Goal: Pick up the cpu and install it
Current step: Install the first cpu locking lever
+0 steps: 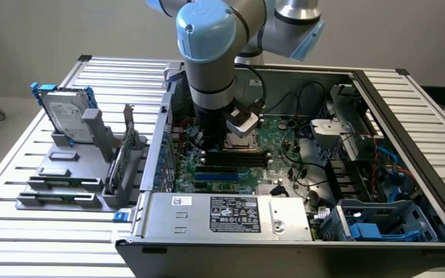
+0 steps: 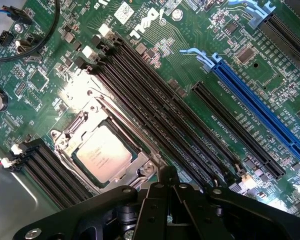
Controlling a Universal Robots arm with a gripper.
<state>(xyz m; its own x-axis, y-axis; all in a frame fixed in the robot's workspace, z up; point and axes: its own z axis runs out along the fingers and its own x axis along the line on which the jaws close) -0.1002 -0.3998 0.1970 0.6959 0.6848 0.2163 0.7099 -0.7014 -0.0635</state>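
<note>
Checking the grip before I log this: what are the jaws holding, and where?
Nothing. The gripper is shut and empty; the cpu lies in its socket.

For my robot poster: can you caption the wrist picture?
CPU sitting in its motherboard socket, the shut pincer just above.

The cpu (image 2: 101,150) has a smooth shiny metal top, its frame (image 2: 85,131) is bright steel, and the pincer (image 2: 171,200) is matt black.

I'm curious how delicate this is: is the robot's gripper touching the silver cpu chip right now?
Apart. In the wrist view the cpu lies in its socket, and the shut gripper stands beside it with bare socket frame between them.
</note>
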